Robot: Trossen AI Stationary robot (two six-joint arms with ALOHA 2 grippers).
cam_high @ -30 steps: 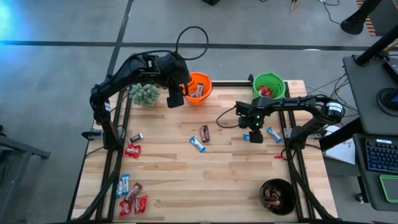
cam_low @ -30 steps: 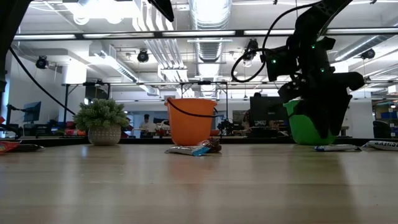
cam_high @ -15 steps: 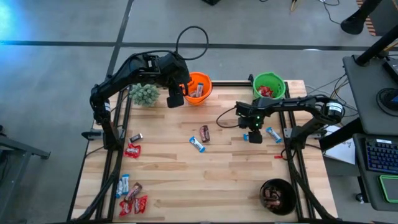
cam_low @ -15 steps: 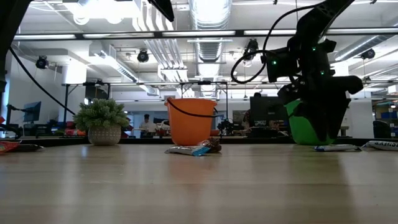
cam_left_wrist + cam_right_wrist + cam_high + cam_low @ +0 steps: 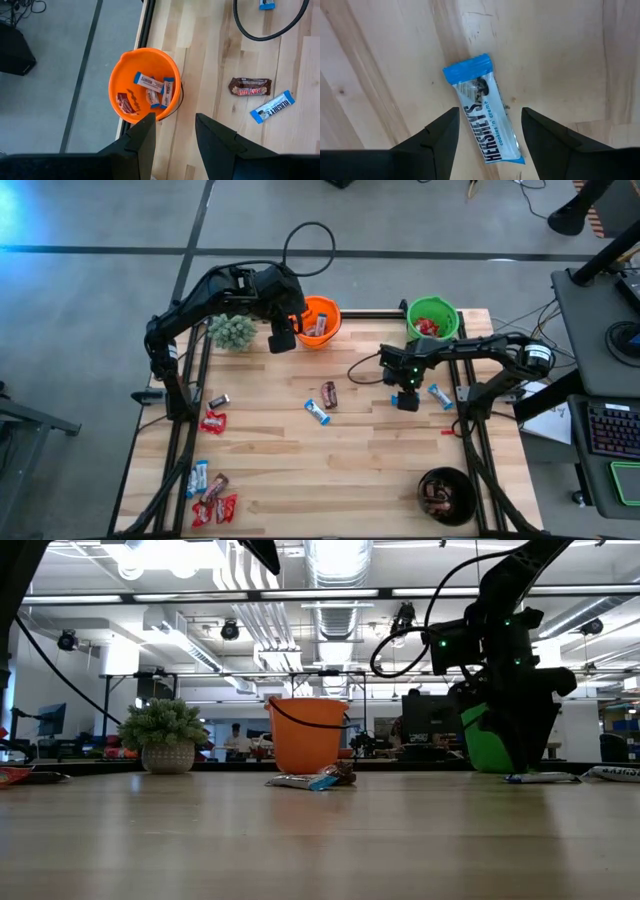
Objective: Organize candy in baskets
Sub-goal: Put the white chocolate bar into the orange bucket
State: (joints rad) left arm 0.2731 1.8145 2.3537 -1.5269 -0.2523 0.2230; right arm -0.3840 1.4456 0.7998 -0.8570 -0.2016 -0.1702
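Observation:
A light blue-and-white candy bar (image 5: 486, 121) lies flat on the wooden table, straight below my right gripper (image 5: 489, 131). The gripper points down at it, open, with a finger on either side and clear of it. In the high view my right gripper (image 5: 405, 399) hangs in front of the green basket (image 5: 432, 317), and a blue bar (image 5: 440, 395) shows just to its right. My left gripper (image 5: 175, 135) hangs open and holding nothing, high beside the orange basket (image 5: 145, 85), which holds several bars. The black basket (image 5: 447, 495) stands at the near right.
A brown bar (image 5: 328, 394) and a blue bar (image 5: 317, 412) lie mid-table. More candy lies at the left (image 5: 212, 421) and near-left (image 5: 212, 500). A fuzzy plant (image 5: 233, 330) stands left of the orange basket. A black cable (image 5: 365, 370) loops by my right arm.
My right gripper has rolled a little about its own axis above the blue bar, staying in place and open. The bar has not moved.

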